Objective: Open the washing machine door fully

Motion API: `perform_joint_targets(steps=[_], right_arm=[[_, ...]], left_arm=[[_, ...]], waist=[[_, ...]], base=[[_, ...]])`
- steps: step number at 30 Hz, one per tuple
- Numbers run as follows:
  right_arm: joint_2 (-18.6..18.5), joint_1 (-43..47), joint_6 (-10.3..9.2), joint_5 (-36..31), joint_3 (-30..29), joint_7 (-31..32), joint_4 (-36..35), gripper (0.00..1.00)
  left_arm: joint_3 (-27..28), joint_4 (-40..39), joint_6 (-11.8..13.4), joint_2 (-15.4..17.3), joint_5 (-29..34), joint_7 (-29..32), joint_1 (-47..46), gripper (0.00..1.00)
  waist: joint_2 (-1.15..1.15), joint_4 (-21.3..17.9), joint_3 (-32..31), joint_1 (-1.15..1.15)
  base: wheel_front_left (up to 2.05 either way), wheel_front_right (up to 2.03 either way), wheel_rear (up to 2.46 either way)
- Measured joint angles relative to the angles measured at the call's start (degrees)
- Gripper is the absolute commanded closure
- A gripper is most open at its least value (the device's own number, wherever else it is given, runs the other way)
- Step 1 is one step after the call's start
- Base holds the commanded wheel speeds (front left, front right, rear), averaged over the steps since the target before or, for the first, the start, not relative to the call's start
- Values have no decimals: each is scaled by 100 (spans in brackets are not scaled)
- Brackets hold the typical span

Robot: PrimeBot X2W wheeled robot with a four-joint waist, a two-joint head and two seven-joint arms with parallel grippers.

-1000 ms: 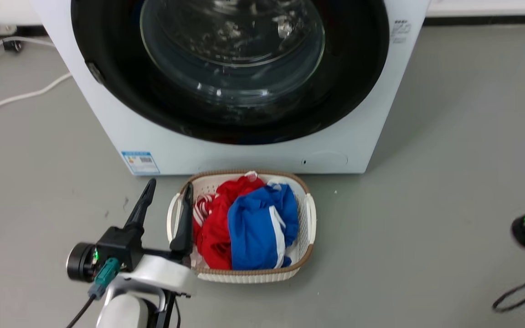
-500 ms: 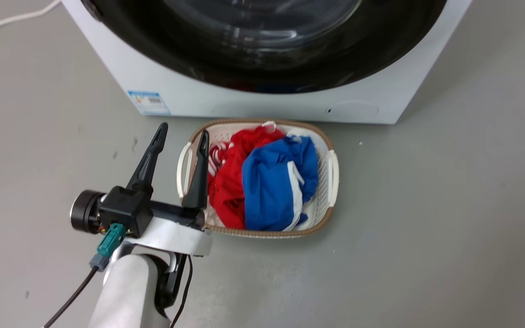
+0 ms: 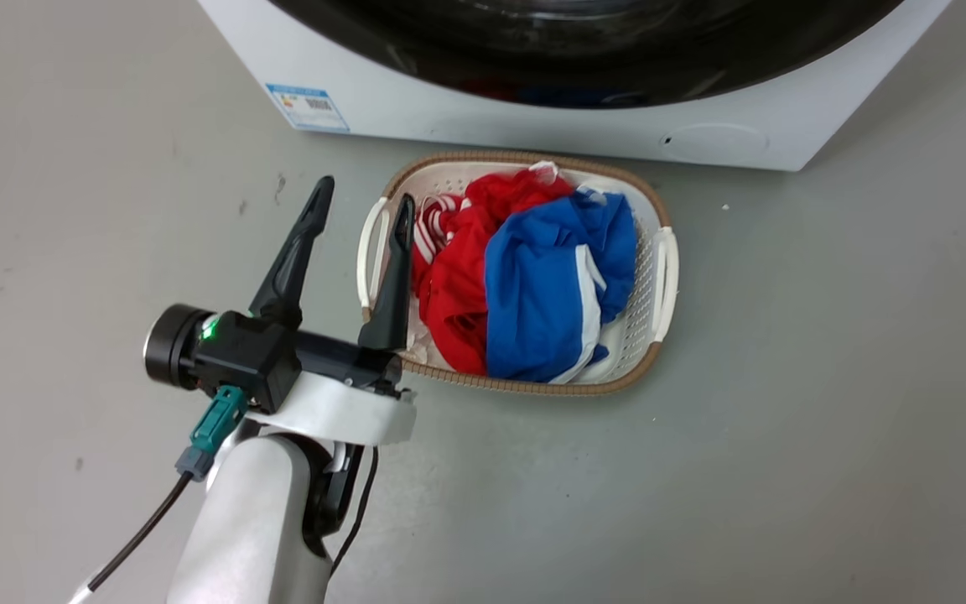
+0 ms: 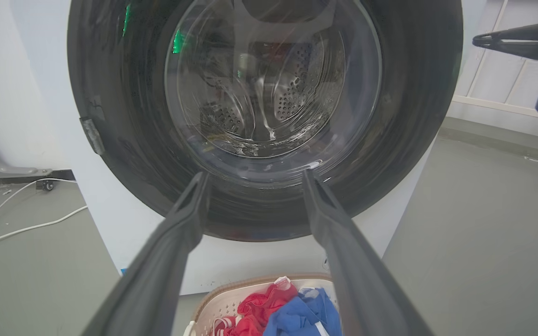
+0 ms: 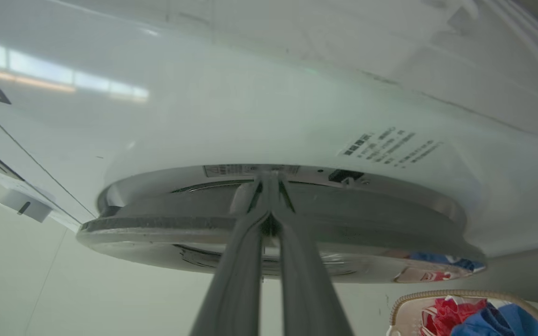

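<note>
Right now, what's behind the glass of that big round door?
Through the washing machine door a perforated steel drum shows. There are reflections on the glass, but no laundry can be seen inside, so it looks empty.

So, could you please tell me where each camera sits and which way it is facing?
Head view: high, facing down at the floor, the laundry basket and the washing machine base; open left hand and pale forearm show.
Left wrist view: low, facing the washing machine door head-on between its open fingers; right hand at upper right.
Right wrist view: beside the door's edge, looking along its rim; own fingers together, tips at the gap behind it.
Shared: all three show the basket and the door.
</note>
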Motion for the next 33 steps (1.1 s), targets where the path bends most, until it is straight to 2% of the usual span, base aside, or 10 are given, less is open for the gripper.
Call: perform_joint_targets(steps=[8,14,17,33], right_arm=[[147,-900,0,-300,372,297,612,100],[158,-1101,0,-403,470,474,854,100],[144,-1106,0,-387,495,777,884,100],[148,31,0,-167,781,2546,393,100]], left_arm=[[-146,-89,93,-1,-42,0,-148,0],[-245,-78,147,-1,-87,-1,-160,0],[-272,-67,167,-1,-101,0,-171,0],[-238,151,165,-3,-83,0,-112,0]], waist=[[0,164,303,0],[0,220,363,-1],[0,218,363,0],[0,42,-119,0]], base=[[0,0,0],[0,0,0],[0,0,0],[0,0,0]])
